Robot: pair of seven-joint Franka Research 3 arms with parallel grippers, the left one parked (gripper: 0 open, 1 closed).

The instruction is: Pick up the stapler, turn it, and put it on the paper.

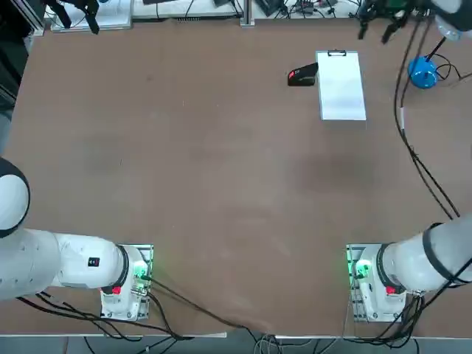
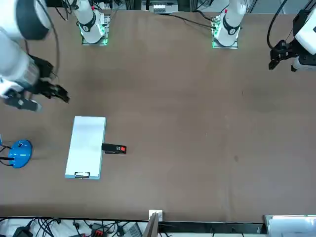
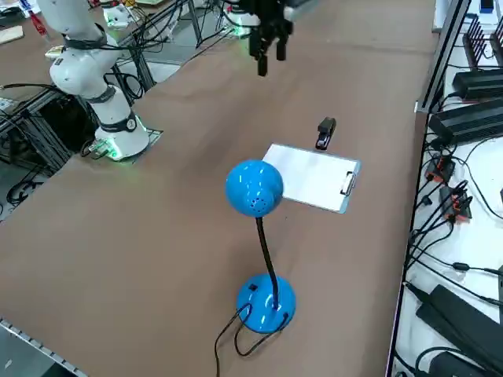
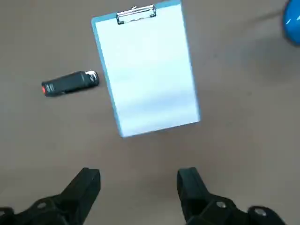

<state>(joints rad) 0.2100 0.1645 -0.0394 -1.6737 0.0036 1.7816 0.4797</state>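
The small black stapler [image 1: 302, 75] with its red mark lies flat on the brown table, just beside one long edge of the paper [image 1: 341, 85], near the middle of that edge. It also shows in the other views: stapler [image 2: 114, 148] [image 3: 325, 132] [image 4: 70, 83]. The paper [image 2: 86, 146] [image 3: 313, 177] [image 4: 145, 68] is a white sheet on a clipboard with a metal clip at one short edge. My right gripper [image 1: 375, 29] [image 2: 59, 94] [image 3: 271, 56] [image 4: 138, 183] hangs open and empty, high above the table, off the paper's clip-free end.
A blue desk lamp stands close to the paper on the side away from the stapler, its round base [image 1: 422, 73] [image 2: 19, 153] [image 3: 266, 302] on the table and its head [image 3: 254, 188] raised on a black stalk. Its cable trails off the table edge.
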